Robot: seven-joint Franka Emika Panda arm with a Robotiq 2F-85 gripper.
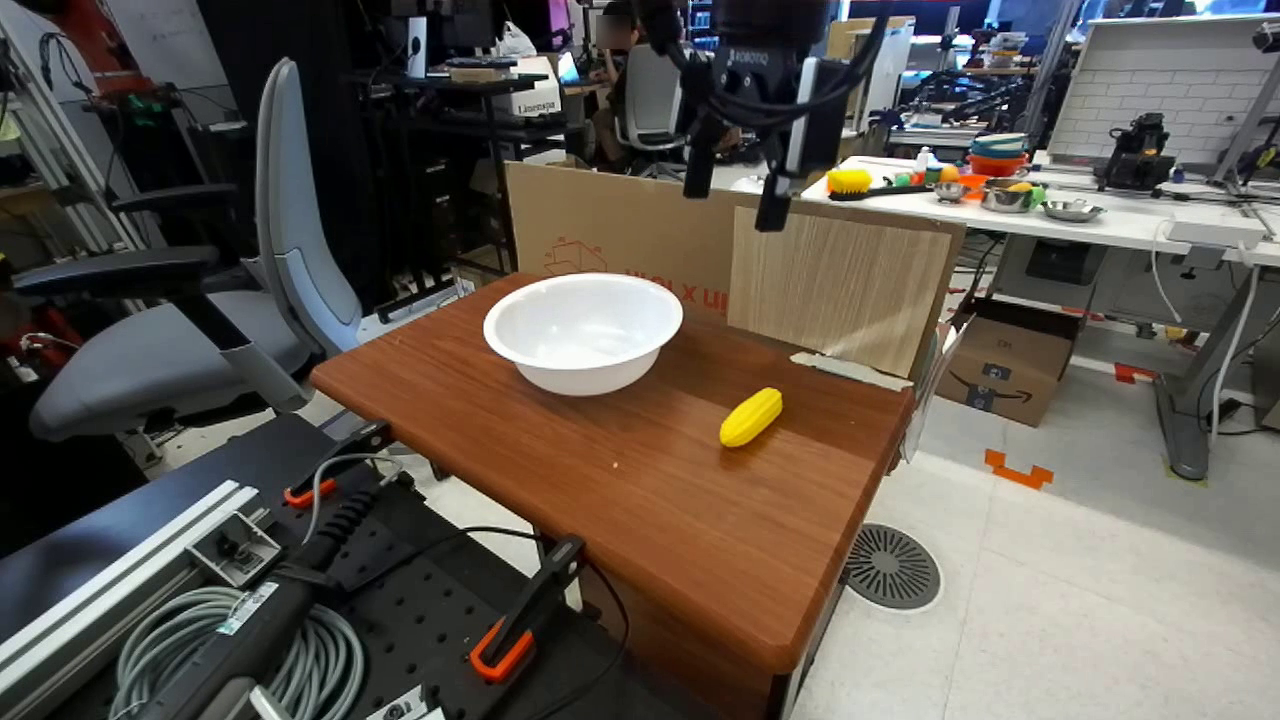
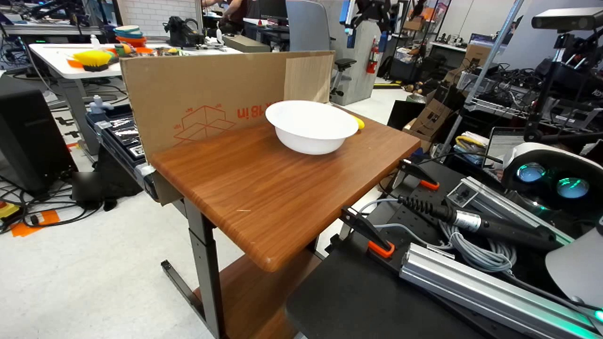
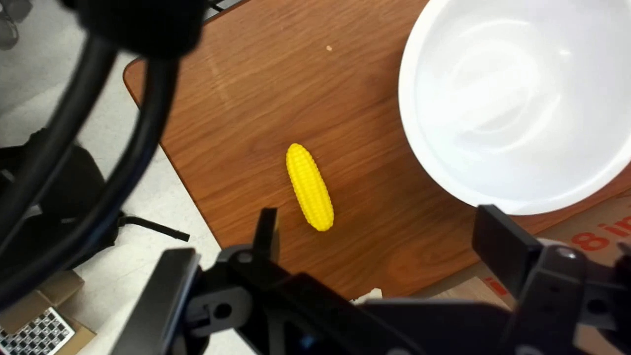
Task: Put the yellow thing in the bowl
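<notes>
The yellow thing is a small corn-shaped piece lying on the brown table, right of the bowl in an exterior view (image 1: 751, 417). It is mostly hidden behind the bowl in an exterior view (image 2: 359, 123). In the wrist view the yellow thing (image 3: 309, 187) lies left of the bowl (image 3: 408, 93). The white bowl stands upright on the table in both exterior views (image 1: 585, 378) (image 2: 308, 141); its inside looks empty. My gripper (image 1: 735, 207) hangs high above the table, apart from both. In the wrist view its fingers (image 3: 377, 211) are wide apart with nothing between them.
A cardboard panel (image 1: 620, 215) stands upright along one table edge, with a wood-patterned piece (image 1: 840, 290) against it. Black clamps with orange tips (image 1: 505, 645) sit at the opposite edge, beside a black bench with coiled cable (image 1: 310, 650). A grey office chair (image 1: 290, 200) stands near the table.
</notes>
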